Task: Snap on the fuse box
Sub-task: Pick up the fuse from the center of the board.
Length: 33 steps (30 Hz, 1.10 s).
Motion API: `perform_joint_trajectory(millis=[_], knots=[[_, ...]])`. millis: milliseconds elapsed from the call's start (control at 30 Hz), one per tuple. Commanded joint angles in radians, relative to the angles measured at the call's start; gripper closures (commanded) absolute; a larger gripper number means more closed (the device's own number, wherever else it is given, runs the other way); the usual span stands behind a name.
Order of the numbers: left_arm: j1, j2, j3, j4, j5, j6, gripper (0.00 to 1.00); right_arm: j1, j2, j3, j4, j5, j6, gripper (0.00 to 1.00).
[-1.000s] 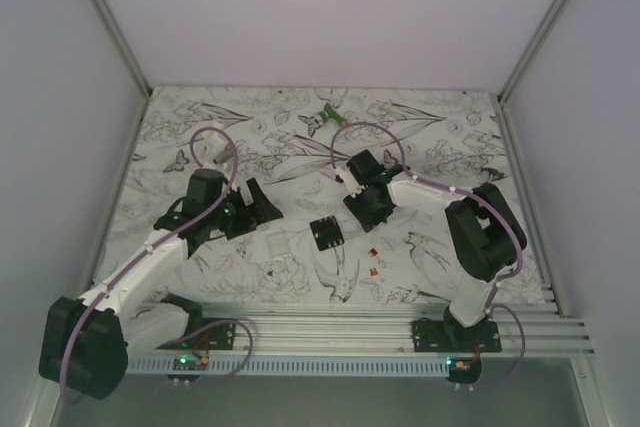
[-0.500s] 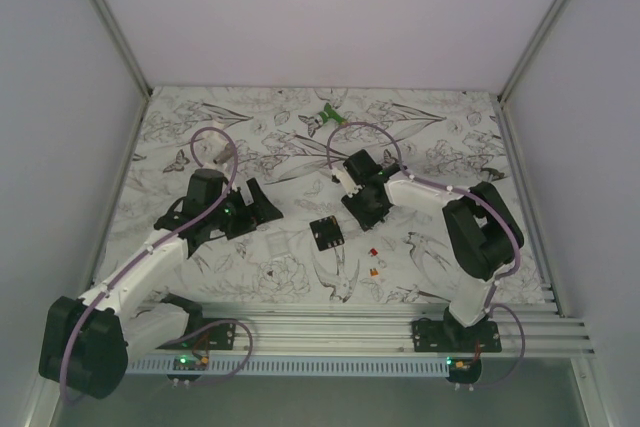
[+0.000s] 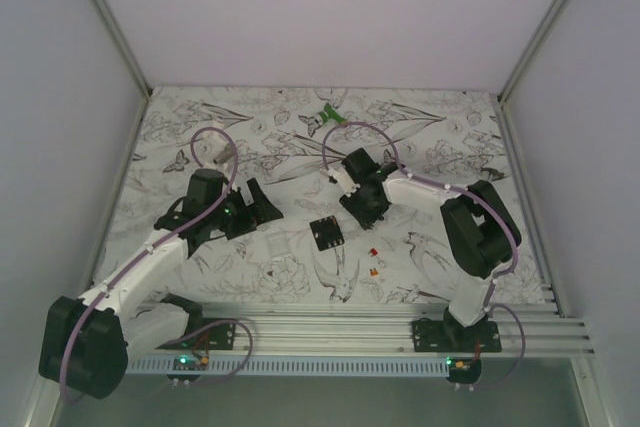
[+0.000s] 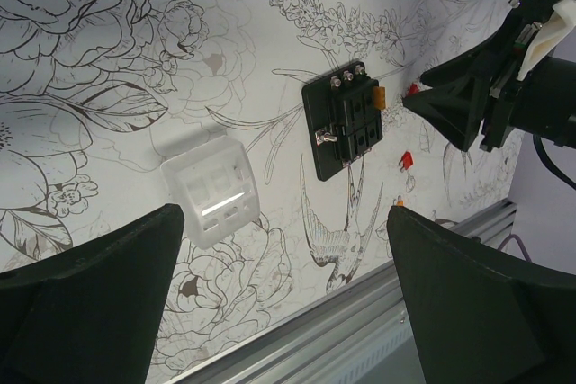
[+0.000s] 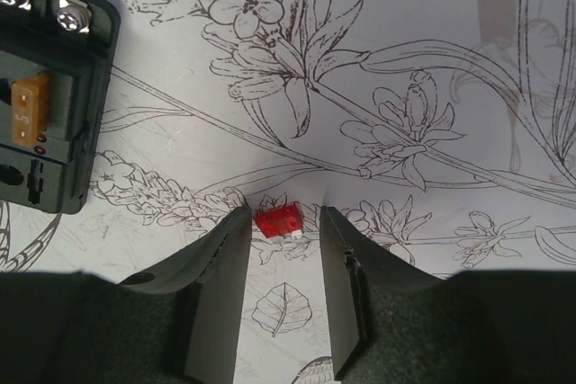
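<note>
My right gripper (image 5: 283, 215), jaws apart, straddles a red fuse (image 5: 277, 220), fuse box (image 5: 54, 105) at ten o'clock; I'd centre before closing.

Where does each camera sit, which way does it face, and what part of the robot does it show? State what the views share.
Top external: above and behind the arms, facing down at the table; both arms show, bases at the bottom.
Left wrist: on the left arm, facing down across the fuse box toward the right gripper; left gripper fingers frame the view.
Right wrist: on the right arm, facing down closely at a red fuse; its own fingers flank it.
Shared: all three show the fuse box.
</note>
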<state>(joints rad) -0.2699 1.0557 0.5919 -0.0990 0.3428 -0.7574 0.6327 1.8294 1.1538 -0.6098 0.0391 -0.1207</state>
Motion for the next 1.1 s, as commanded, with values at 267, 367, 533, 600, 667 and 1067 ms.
perform_joint_trajectory(millis=[267,367,533,600,667,1067], knots=[[-0.011,0.012,0.027,-0.011,0.017,0.023,0.00,-0.015,0.070,0.001,-0.007,-0.007,-0.014,0.69],[-0.019,0.014,0.033,-0.010,0.022,0.025,0.00,-0.019,0.042,-0.008,-0.006,-0.006,0.020,0.72],[-0.043,0.017,0.042,-0.010,0.020,0.027,0.00,-0.027,-0.024,-0.043,0.011,-0.030,0.095,0.75],[-0.051,0.019,0.047,-0.010,0.015,0.026,0.00,-0.028,-0.049,-0.055,0.020,-0.030,0.150,0.76],[-0.061,0.022,0.051,-0.010,0.011,0.024,0.00,-0.030,-0.070,-0.065,0.032,-0.007,0.211,0.76],[-0.088,0.021,0.053,-0.011,-0.006,0.020,0.00,-0.032,-0.083,-0.065,0.014,0.119,0.449,0.62]])
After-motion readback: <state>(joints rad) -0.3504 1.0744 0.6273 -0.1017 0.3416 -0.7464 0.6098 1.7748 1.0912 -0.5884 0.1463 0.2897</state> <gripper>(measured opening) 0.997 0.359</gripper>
